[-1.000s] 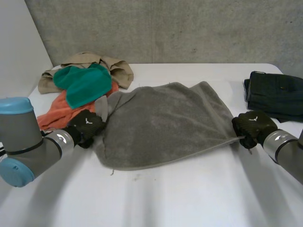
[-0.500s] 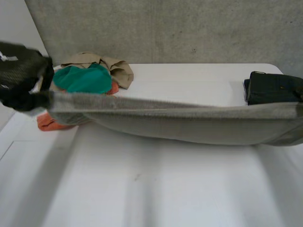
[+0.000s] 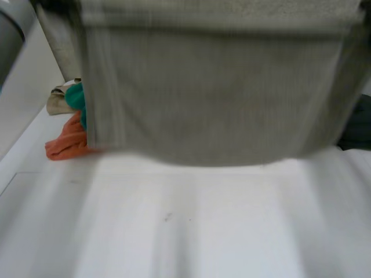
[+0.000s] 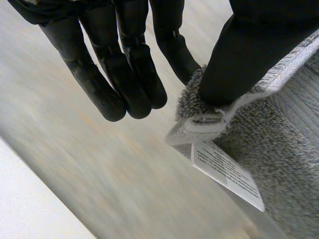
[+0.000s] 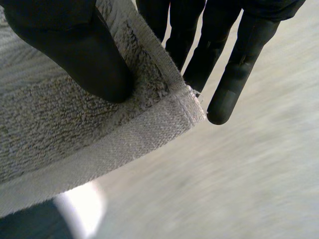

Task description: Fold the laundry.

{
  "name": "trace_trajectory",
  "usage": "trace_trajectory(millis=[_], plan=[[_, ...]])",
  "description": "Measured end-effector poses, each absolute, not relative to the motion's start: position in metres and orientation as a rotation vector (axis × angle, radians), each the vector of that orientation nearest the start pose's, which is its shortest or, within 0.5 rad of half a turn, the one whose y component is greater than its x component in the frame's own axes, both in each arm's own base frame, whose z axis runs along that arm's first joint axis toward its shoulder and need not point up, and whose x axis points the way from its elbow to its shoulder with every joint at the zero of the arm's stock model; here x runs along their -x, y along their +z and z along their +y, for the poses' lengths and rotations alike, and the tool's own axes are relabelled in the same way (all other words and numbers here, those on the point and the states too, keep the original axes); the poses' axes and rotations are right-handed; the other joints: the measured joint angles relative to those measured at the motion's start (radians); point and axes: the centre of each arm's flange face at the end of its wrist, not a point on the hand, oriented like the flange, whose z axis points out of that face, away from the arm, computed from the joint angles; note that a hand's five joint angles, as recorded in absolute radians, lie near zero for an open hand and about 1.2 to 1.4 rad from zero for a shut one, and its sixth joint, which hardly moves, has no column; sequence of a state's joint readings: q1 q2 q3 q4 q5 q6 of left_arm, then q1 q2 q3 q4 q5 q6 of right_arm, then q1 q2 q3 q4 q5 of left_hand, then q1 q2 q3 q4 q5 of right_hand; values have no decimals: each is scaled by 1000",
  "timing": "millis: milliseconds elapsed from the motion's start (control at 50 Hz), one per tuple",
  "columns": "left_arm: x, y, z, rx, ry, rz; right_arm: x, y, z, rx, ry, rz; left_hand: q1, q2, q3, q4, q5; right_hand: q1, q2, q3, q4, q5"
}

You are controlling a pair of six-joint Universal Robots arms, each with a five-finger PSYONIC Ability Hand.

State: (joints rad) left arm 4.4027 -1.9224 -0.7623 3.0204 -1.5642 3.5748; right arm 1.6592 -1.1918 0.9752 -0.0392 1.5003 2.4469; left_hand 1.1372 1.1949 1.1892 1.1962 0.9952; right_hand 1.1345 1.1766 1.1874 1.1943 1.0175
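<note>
A grey towel (image 3: 214,98) hangs spread in the air in front of the head camera, above the white table (image 3: 191,226). My left hand (image 4: 124,64) pinches one top corner of the grey towel (image 4: 279,164) between thumb and fingers, just above a white label (image 4: 227,174). My right hand (image 5: 75,55) pinches the other top corner of the grey towel (image 5: 75,134), thumb pressed on the hemmed edge. The towel's lower edge hangs a little above the table.
A pile of laundry lies at the table's far left: an orange cloth (image 3: 66,142), a green cloth (image 3: 75,98) and a beige one (image 3: 58,101). A dark folded garment (image 3: 356,136) sits at the far right. My left arm (image 3: 11,29) rises at the upper left.
Both hands have lifted the towel from the table, stretched it between them and raised it until it hangs before the head camera.
</note>
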Motion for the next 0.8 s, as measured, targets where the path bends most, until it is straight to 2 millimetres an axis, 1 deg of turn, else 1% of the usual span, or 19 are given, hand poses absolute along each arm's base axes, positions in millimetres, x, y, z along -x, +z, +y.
trace_trajectory(millis=[60,100,140,180,240,280,340,360,380,460,520,560,600,660,680,720,740,760,800], plan=[[244,452,-330,-524,-2645,1509,-173,390,-399,792,-2986,1781,0,0,0,0,0,0,0,0,0,1],[244,461,-326,-474,-2711,1469,-173,399,-397,746,-3051,1660,0,0,0,0,0,0,0,0,0,6],[246,461,-322,-454,-2741,1470,-175,400,-394,748,-3065,1595,0,0,0,0,0,0,0,0,0,7],[247,456,-320,-453,-2741,1496,-177,397,-391,772,-3048,1582,0,0,0,0,0,0,0,0,0,7],[248,439,-319,-472,-2698,1576,-181,381,-386,840,-2971,1629,0,0,0,0,5,0,0,0,0,7],[247,419,-321,-496,-2636,1660,-181,365,-383,893,-2886,1712,0,0,0,0,5,0,0,0,0,7],[245,383,-323,-539,-2521,1798,-177,338,-379,950,-2748,1859,0,0,0,0,5,0,0,0,0,7],[245,378,-323,-545,-2505,1816,-176,334,-378,957,-2723,1886,0,0,0,0,5,0,0,0,0,7],[244,362,-322,-566,-2450,1876,-173,321,-376,976,-2651,1963,0,0,0,0,5,0,0,0,0,7],[243,311,-316,-641,-2272,2046,-162,284,-365,1018,-2421,2180,0,0,0,0,5,0,0,0,0,7],[241,279,-306,-703,-2145,2141,-152,256,-353,1053,-2227,2323,0,0,0,0,5,0,0,0,0,7],[238,254,-295,-766,-2025,2211,-145,238,-342,1090,-2086,2408,0,0,0,0,5,0,0,0,0,7],[235,236,-285,-822,-1924,2258,-140,226,-333,1128,-1979,2464,0,0,0,0,5,0,0,0,0,7],[228,209,-262,-951,-1713,2322,-130,211,-314,1225,-1802,2548,0,0,0,0,5,0,0,0,0,7],[224,201,-250,-1012,-1612,2341,-125,207,-304,1292,-1710,2588,0,0,0,0,5,0,0,0,0,7],[219,193,-236,-1083,-1490,2358,-120,205,-293,1365,-1616,2621,0,0,0,0,5,0,0,0,0,7],[214,187,-222,-1147,-1377,2369,-114,204,-282,1452,-1506,2649,0,0,0,0,5,0,0,0,0,7],[212,186,-217,-1171,-1334,2373,-113,204,-279,1475,-1477,2654,0,0,0,0,5,0,0,0,0,7],[205,183,-197,-1253,-1192,2380,-106,205,-262,1618,-1297,2661,0,0,0,0,5,0,0,0,0,7]])
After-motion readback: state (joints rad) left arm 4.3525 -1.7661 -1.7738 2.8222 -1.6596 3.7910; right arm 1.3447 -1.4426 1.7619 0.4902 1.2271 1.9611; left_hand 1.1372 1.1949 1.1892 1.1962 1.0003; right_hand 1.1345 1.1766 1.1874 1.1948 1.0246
